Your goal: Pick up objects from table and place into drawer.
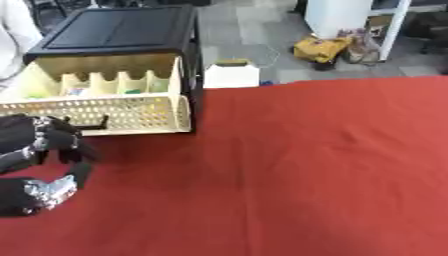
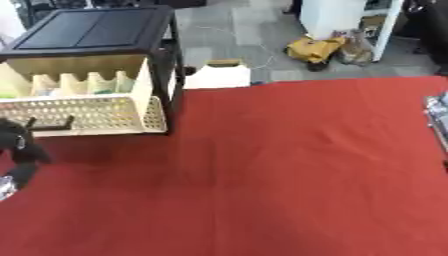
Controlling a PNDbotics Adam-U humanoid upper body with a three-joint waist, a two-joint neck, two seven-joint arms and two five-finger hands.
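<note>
left hand [image 1: 44, 150] fingers curled, holding nothing I can see, just below the open cream drawer [image 1: 105, 112] with small items already inside; red surface [image 1: 306, 175] shows no loose objects; risk: hand clips drawer handle [image 1: 92, 125] if lifted

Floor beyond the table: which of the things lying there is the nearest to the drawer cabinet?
The white box, which sits right beside the black cabinet. The yellow bag lies farther to the right, well apart from it.
</note>
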